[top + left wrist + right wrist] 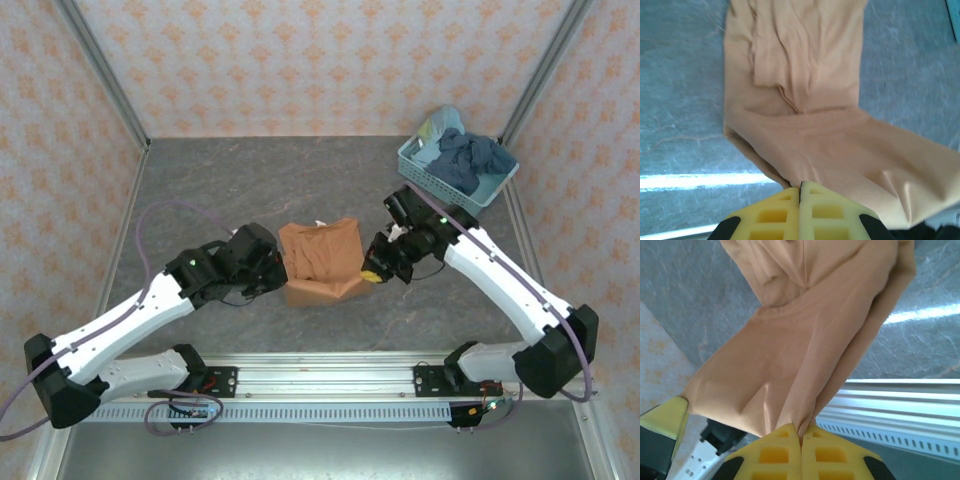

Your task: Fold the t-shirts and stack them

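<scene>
While its yellow fingers close flat together on a fold at the edge of the orange-tan t-shirt [805,115], the left pincer [800,187] pinches the cloth. The right pincer [801,432] is likewise pressed shut on the opposite edge. The shirt lies mid-desk [220,190] between both arms, and the blue t-shirts [465,155] sit heaped in the basket [428,172] at the far right.

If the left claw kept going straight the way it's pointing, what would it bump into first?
The orange shirt, which the left gripper is pinching; what lies beyond it is unclear, as is the depth.
</scene>
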Motion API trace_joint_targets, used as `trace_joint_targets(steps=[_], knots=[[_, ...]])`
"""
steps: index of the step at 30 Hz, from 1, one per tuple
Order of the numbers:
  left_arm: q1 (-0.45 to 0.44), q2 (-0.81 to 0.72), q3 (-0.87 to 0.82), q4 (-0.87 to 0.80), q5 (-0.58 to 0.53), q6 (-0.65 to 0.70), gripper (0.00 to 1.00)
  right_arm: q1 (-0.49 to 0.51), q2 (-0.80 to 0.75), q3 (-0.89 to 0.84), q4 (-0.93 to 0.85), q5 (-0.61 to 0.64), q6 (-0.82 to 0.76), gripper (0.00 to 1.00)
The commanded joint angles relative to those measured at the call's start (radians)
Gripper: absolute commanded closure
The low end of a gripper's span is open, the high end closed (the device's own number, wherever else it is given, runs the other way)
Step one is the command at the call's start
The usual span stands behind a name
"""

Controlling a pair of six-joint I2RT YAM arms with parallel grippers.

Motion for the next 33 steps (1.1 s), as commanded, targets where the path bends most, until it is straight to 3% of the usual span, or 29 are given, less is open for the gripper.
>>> trace_joint_targets(steps=[1,11,20,22,24,25,28,33], knots=[[0.063,0.022,0.048,0.034,-0.052,-0.022,1.0,-0.031,0.046,0.057,0.042,0.007,0.097,1.0],[0.29,0.23,0.157,0.133,0.071,0.018,1.0,-0.154,0.273,0.22,0.128,0.011,0.102,1.0],[0.44,0.764,0.422,0.253,0.156,0.074,0.98,-0.221,0.736,0.512,0.289,0.056,0.099,1.0],[0.46,0.875,0.49,0.264,0.164,0.074,0.81,-0.226,0.85,0.626,0.226,0.117,0.06,0.84],[0.469,0.923,0.549,0.249,0.148,0.067,0.58,-0.229,0.909,0.696,0.203,0.161,0.026,0.65],[0.47,0.924,0.571,0.237,0.133,0.064,0.51,-0.23,0.916,0.719,0.199,0.19,0.005,0.56],[0.457,0.847,0.56,0.191,0.044,0.058,0.44,-0.229,0.881,0.726,0.188,0.224,-0.046,0.43],[0.395,0.613,0.314,0.237,0.04,-0.033,0.42,-0.229,0.703,0.517,0.221,0.259,-0.096,0.39]])
